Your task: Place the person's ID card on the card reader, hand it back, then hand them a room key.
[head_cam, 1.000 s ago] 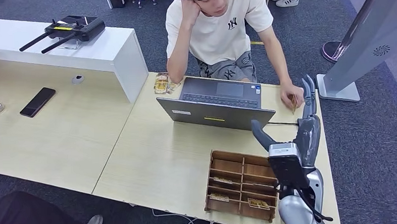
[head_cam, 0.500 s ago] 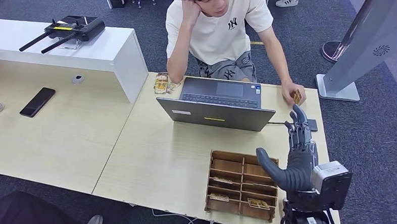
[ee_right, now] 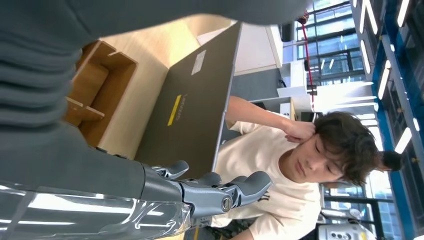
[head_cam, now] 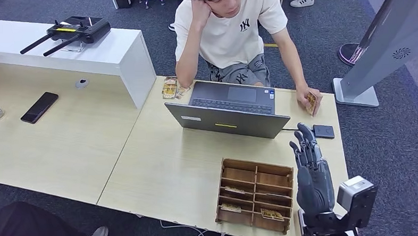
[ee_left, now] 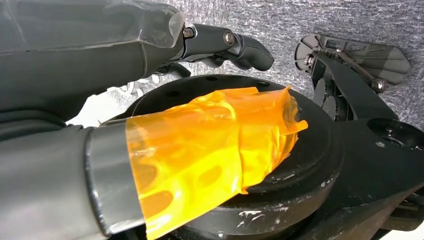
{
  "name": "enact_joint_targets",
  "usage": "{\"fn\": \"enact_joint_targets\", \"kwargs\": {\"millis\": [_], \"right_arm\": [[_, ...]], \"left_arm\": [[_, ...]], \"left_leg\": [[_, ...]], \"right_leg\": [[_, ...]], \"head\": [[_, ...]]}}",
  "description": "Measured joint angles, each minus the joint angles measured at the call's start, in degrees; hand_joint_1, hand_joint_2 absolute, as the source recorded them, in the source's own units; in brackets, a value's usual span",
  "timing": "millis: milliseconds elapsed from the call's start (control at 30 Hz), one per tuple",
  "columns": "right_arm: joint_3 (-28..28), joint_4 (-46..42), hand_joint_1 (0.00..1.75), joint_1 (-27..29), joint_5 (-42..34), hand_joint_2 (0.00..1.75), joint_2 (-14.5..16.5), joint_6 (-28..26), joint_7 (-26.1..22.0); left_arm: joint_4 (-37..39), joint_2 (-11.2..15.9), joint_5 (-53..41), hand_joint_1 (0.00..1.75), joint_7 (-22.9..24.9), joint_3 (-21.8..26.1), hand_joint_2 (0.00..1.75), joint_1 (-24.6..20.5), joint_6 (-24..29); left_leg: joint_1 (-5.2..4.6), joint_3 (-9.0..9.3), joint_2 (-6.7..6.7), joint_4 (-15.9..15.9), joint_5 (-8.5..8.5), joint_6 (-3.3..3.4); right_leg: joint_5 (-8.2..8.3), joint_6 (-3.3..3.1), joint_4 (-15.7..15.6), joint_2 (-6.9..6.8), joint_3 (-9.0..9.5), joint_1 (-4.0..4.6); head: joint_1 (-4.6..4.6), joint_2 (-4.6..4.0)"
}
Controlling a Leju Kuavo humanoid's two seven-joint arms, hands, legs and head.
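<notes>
Left to right on the tabletop (head_cam: 144, 152): a black phone (head_cam: 39, 107) far left, a remote controller (head_cam: 67, 32) with antennas up on the white raised counter (head_cam: 103, 56), then the open laptop (head_cam: 229, 113) in front of the seated person (head_cam: 229, 26). Near our edge sits the wooden compartment tray (head_cam: 255, 194), with what look like room key cards (head_cam: 269, 214) in a few of its slots. Right of the laptop, the small black card reader (head_cam: 323, 131) lies bare, nothing on it. The person's hand (head_cam: 308, 100) rests on the tabletop just beyond the reader, holding a card (head_cam: 311, 103); we judge it's the ID card or a key, can't tell which from here. Our right hand (head_cam: 310, 169) is raised upright between tray and reader, fingers extended and spread, holding nothing. Our left hand (ee_left: 220, 45) hangs low over dark robot parts; whether its fingers are spread or closed we can't tell. Next step as we read it: either take that card or go for a key. For a key, we'd tip the right hand down over the tray, pinch one card by its exposed edge, lift straight up clear of the dividers, then present it flat toward the person's hand. Keep clear of the laptop lid and its cable.
</notes>
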Motion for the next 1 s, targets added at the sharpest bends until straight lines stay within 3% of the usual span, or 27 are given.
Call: {"fn": "enact_joint_targets", "kwargs": {"millis": [700, 833, 1000], "right_arm": [[-3.52, -1.76, 0.00, 2.64, 2.80, 0.00, -4.04, 1.74, 1.16], [-4.01, -1.96, 0.00, 2.96, 3.20, 1.75, -4.44, 1.99, 1.49], [-4.27, -2.05, 0.00, 3.13, 4.60, 1.75, -5.06, 2.36, 2.34]], "left_arm": [[0.00, -0.07, 0.79, 0.00, -0.34, 1.26, 0.00, 0.46, -0.35], [0.00, -0.08, 0.82, 0.00, -0.51, 1.29, 0.00, 0.48, -0.22], [0.00, -0.09, 0.92, 0.00, -0.87, 1.35, 0.00, 0.49, 0.16]], "left_leg": [[0.00, 0.00, 0.01, 0.00, 0.00, 0.00], [0.00, 0.00, 0.01, 0.00, 0.00, 0.00], [0.00, 0.01, 0.01, 0.00, 0.00, 0.00]], "right_leg": [[0.00, 0.00, 0.00, 0.00, 0.00, 0.00], [0.00, 0.00, 0.00, 0.00, 0.01, 0.00], [0.00, 0.00, 0.00, 0.00, 0.01, -0.01]], "head": [[-0.01, 0.00], [-0.01, 0.00], [-0.01, 0.00]]}}
